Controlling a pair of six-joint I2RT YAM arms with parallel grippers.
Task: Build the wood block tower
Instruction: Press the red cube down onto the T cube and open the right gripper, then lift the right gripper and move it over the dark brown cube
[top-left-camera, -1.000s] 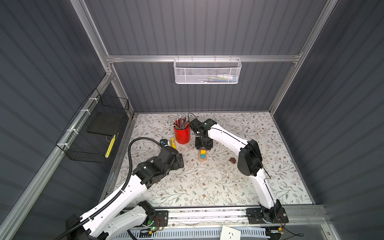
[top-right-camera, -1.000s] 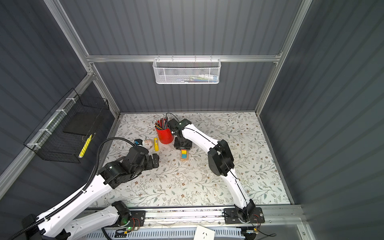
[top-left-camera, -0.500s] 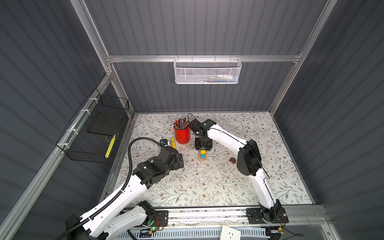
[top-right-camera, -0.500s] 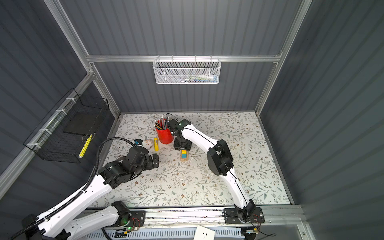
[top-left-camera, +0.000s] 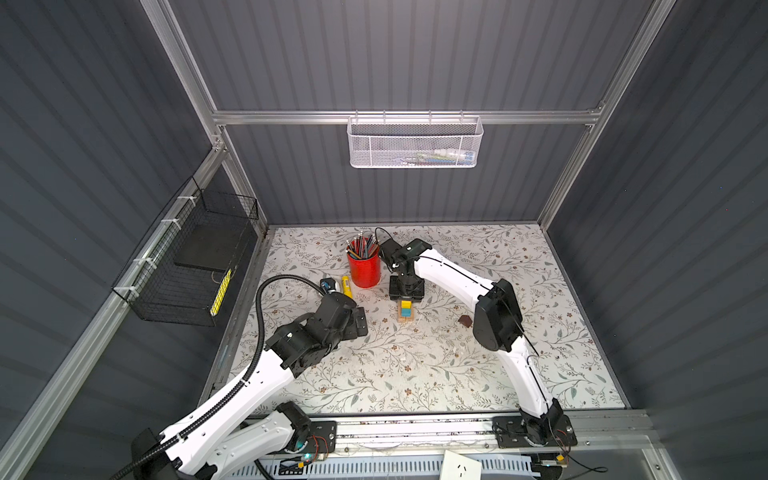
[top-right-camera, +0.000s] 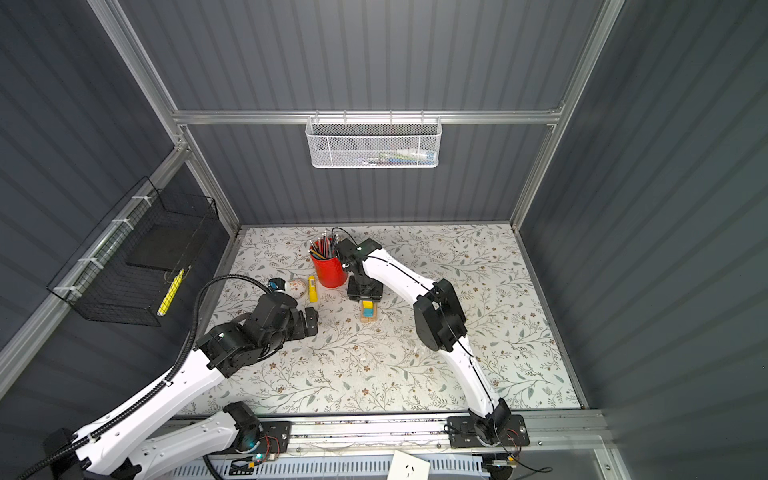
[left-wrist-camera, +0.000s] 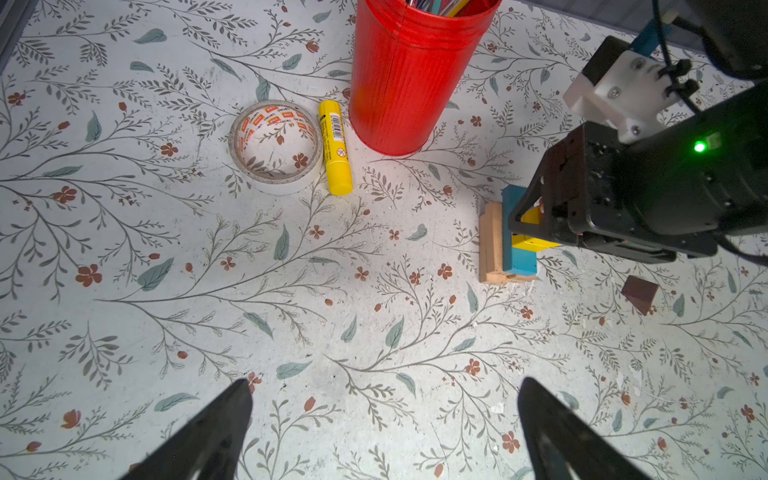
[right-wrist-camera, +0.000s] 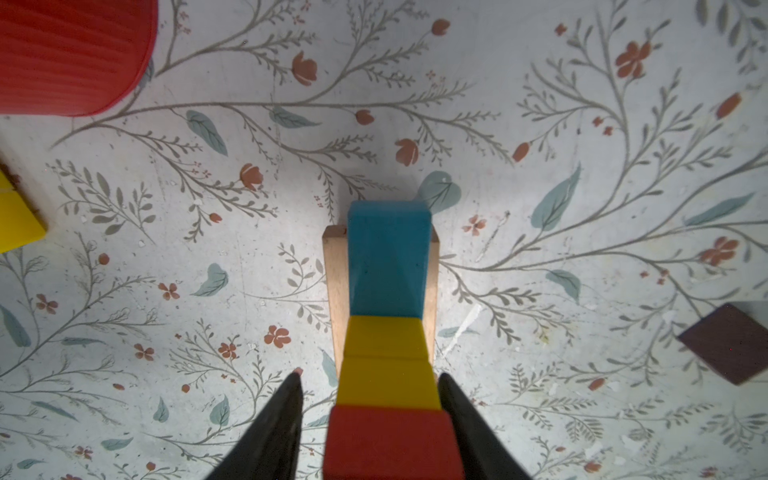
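The wood block tower (top-left-camera: 406, 311) stands near the middle of the floral worktop (top-left-camera: 415, 374), a little toward its far edge and just off the red pencil cup (top-left-camera: 365, 270). From the right wrist view I can see its make-up: tan planks (right-wrist-camera: 334, 270) at the base, the blue plank (right-wrist-camera: 388, 257) lying on them, two yellow cubes (right-wrist-camera: 386, 340) above that, and the red cube (right-wrist-camera: 390, 444) on top.

The right pincer (right-wrist-camera: 369, 375) hangs straight over the tower with its fingers (right-wrist-camera: 282, 415) spread to either side of the red cube. Worktop shows between one finger and the cube, while the other finger sits right beside it, so nothing is pinched.

The dark brown roof-shaped piece (top-left-camera: 465, 320) lies on the worktop apart from the tower, on the side toward the right edge and close by the right arm's elbow.

The left pincer (left-wrist-camera: 384, 382) hovers over the left part of the worktop, spread wide and empty, well apart from the tower. Near the left edge, beside the cup, lie a yellow glue stick (left-wrist-camera: 334, 149) and a tape roll (left-wrist-camera: 276, 145), the two touching or nearly so.
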